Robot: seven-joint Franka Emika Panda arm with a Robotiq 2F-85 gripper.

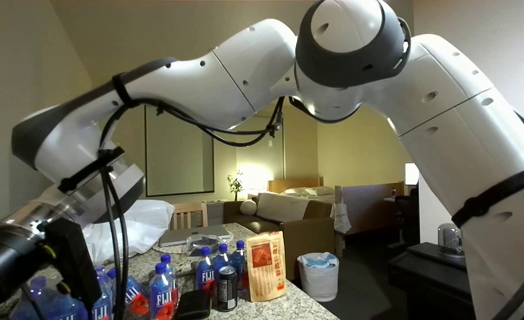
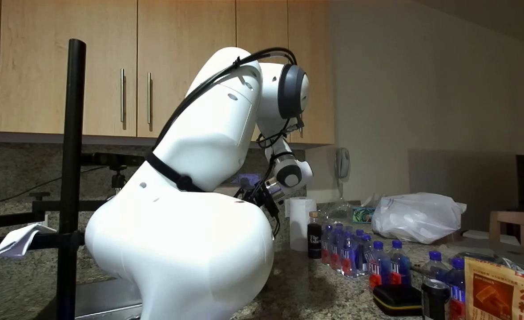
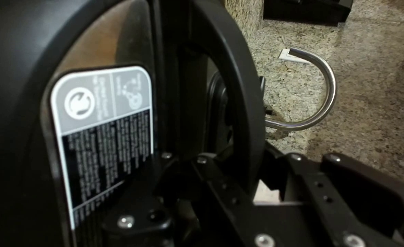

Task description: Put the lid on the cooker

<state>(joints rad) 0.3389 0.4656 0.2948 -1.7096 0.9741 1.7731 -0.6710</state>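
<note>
Gripper [image 3: 247,156] at the lower edge of the wrist view, its fingers [image 3: 312,176] set on both sides of a black arched handle [image 3: 246,103] and pinching it near the lower end; the faces that touch it are lost in shadow. The handle belongs to the lid [image 3: 164,113], a large dark piece that fills the left half of this view and bears a printed label [image 3: 102,144] in grey, black and white. Whether the lid touches anything beneath it cannot be told. To the right, a curved metal tube [image 3: 331,85] shows against the speckled counter [image 3: 370,85].

In both exterior views the white arm [image 1: 244,75] dominates; the grip itself is cut off by the frame or hidden behind the arm. Along the counter stand blue-capped water bottles [image 2: 347,249], with a drink can [image 1: 227,289] near a printed paper pouch [image 1: 266,266] and a black case [image 2: 397,298]. A white plastic bag [image 2: 417,218] lies behind the bottles. In an exterior view, a paper towel roll [image 2: 301,222] stands just beside a dark bottle [image 2: 314,238], with wooden cupboards [image 2: 182,66] above.
</note>
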